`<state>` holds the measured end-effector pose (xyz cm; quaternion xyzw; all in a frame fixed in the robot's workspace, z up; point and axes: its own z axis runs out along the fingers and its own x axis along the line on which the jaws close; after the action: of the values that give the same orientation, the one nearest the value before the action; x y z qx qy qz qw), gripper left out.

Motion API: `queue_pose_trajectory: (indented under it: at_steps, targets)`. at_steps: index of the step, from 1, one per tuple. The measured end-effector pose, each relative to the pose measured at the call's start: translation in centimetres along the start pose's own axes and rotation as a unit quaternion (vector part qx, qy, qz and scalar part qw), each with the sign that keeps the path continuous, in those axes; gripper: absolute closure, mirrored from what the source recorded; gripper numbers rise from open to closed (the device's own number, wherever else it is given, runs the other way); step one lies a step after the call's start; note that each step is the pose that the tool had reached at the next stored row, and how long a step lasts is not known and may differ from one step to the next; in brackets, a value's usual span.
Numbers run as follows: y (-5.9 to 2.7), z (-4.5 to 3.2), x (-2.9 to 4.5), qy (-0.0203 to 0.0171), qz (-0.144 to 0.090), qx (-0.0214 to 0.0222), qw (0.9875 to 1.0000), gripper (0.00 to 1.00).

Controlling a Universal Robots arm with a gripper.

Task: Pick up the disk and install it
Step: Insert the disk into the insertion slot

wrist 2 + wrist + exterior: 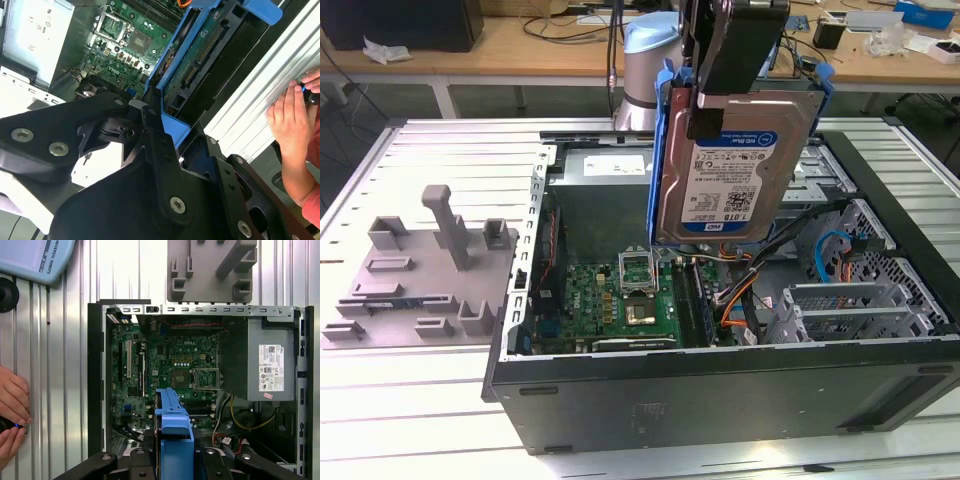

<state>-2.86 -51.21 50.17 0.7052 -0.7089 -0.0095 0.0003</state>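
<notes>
The disk hangs upright above the open computer case, its white-and-blue label facing the exterior camera and blue rails along its sides. My gripper holds its upper end, one black finger lying over the label side. In the second wrist view the disk's green underside and blue rail show past my black fingers. In the first wrist view the disk appears edge-on as a blue rail over the motherboard, between my gripper fingers.
A grey power supply box sits in one corner of the case. Metal drive bays and loose cables fill the exterior view's right. A grey fixture plate lies beside the case. A person's hands rest on the ribbed table.
</notes>
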Motion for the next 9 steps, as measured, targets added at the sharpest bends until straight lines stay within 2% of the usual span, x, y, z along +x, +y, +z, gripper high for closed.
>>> queue_pose_trajectory:
  at_steps: [2,6,9]
  targets:
    - [-0.03,-0.01,0.35,-0.0034,0.0,0.0,1.0,0.63]
    - [-0.23,-0.01,0.87,-0.0079,0.0,0.0,1.0,0.63]
    - [-0.79,-0.03,1.23,-0.0106,-0.001,0.0,0.9999,0.63]
